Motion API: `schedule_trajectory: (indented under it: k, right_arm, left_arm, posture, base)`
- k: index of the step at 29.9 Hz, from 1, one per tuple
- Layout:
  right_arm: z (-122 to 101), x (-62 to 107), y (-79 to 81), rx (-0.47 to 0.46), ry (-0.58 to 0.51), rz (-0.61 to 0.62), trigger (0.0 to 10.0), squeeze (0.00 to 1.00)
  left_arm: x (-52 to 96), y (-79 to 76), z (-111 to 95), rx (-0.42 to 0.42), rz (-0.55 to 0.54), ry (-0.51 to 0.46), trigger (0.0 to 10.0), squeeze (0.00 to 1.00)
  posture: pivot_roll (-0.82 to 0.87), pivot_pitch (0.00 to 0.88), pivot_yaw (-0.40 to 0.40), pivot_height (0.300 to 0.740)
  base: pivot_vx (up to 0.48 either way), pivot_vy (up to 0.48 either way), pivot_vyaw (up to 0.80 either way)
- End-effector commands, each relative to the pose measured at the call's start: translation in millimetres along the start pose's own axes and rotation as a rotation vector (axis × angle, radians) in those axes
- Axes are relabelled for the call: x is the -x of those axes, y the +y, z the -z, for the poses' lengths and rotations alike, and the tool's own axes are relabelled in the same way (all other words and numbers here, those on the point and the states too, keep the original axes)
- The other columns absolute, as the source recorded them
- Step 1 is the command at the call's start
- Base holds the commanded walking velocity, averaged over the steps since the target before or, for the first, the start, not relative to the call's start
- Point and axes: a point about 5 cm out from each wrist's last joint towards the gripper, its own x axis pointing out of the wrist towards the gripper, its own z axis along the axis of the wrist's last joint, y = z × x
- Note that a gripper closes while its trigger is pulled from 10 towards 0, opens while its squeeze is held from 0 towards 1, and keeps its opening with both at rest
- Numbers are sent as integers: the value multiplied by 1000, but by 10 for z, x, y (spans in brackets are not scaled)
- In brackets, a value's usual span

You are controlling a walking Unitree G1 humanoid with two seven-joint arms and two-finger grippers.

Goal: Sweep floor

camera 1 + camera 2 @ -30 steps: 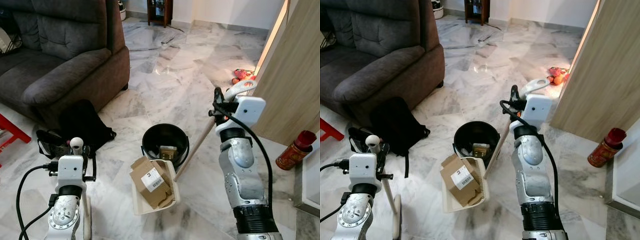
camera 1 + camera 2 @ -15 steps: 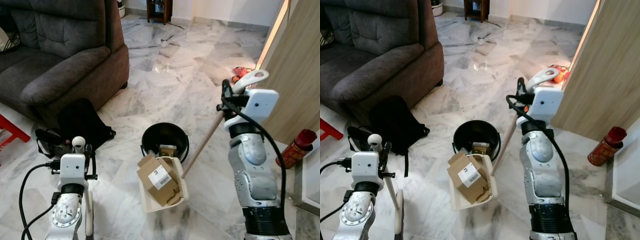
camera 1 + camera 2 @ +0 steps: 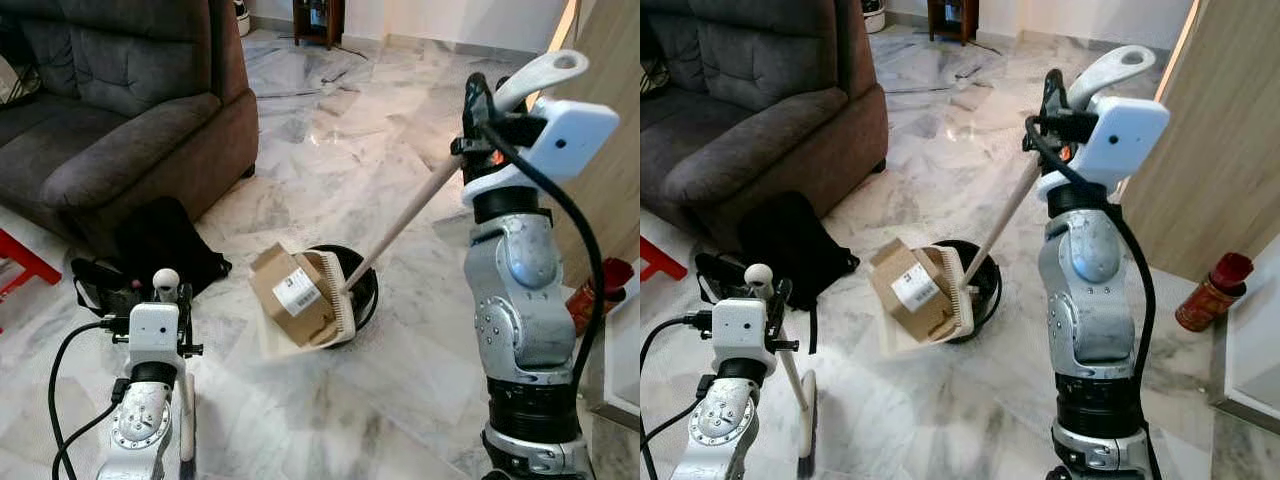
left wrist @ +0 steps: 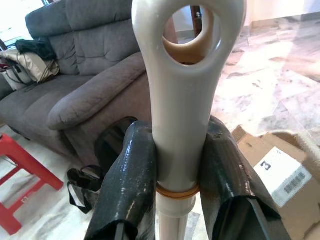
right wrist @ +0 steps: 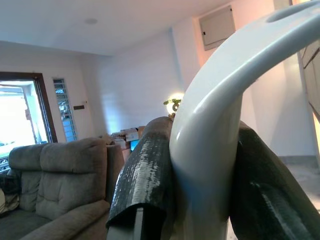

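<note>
Dustpan raised and tilted by the bin; both grippers clamped on tool handles.

At upper left of the left eye view stands a grey sofa (image 3: pixel 120 110), with a black bag (image 3: pixel 160 245) on the marble floor (image 3: pixel 330 150) before it and a red stool (image 3: pixel 25 265) at the left edge. At lower left, the left gripper (image 4: pixel 175 170) is closed around the cream broom handle (image 4: pixel 182 100), one black finger on each side; the broom stands upright. At frame centre, the dustpan (image 3: pixel 325 305) is lifted and tipped, holding a cardboard box (image 3: pixel 290 290) to the left of the black bin (image 3: pixel 360 290). Its long handle (image 3: pixel 405 220) slopes up to the upper right, where the right gripper (image 5: pixel 200 165) is clamped on the cream grip. At the right edge: a wooden panel (image 3: pixel 610 60) and a red bottle (image 3: pixel 590 295).
</note>
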Motion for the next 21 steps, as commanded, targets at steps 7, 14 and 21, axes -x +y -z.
schedule_trajectory:
  k: [7,14,21]
  right_arm:
    - [-107,-11,112,-67,-44,-18,10000,0]
    - [-121,-14,145,-81,-47,-24,10000,0]
    - [-126,-14,167,-92,-49,-31,10000,0]
  left_arm:
    - [-74,-17,-119,1,-10,-57,10000,0]
    - [-80,-34,-128,6,-8,-61,10000,0]
    - [-77,-49,-129,10,-6,-61,10000,0]
  posture:
    - [111,108,45,740]
    - [110,107,44,740]
    - [110,107,44,740]
  base:
    - [41,0,0]
    - [342,0,0]
    - [342,0,0]
